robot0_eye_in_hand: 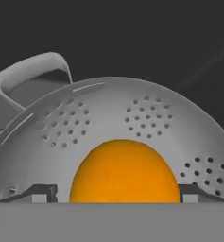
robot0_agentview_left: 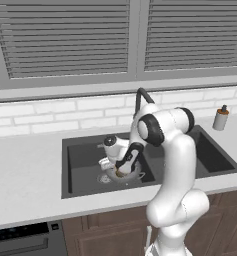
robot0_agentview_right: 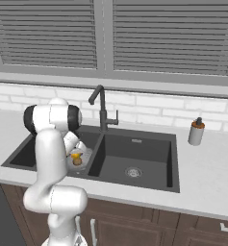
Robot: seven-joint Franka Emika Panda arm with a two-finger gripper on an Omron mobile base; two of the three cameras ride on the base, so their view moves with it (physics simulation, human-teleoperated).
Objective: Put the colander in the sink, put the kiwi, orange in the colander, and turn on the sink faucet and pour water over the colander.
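The silvery colander (robot0_eye_in_hand: 132, 108) stands in the left basin of the dark sink (robot0_agentview_left: 80, 160), its loop handle (robot0_eye_in_hand: 33, 71) at the upper left of the hand view. Inside the colander lies the orange (robot0_eye_in_hand: 125, 172). My gripper (robot0_eye_in_hand: 116, 194) reaches down into the bowl and is open, with the orange between its finger tips (robot0_eye_in_hand: 42, 194) and a small gap on the left side. From the base, the gripper (robot0_agentview_left: 119, 170) hangs over the colander (robot0_agentview_left: 107, 178). A small brown kiwi (robot0_agentview_right: 77, 162) shows just under the orange (robot0_agentview_right: 76, 155). The dark faucet (robot0_agentview_right: 102, 108) rises behind the sink's divider.
A pale soap bottle (robot0_agentview_right: 196, 132) stands on the counter right of the sink. The right basin (robot0_agentview_right: 134, 153) holds a round drain (robot0_agentview_right: 133, 171). White tile wall and window blinds run behind the counter. My arm's elbow (robot0_agentview_left: 162, 127) looms over the sink's middle.
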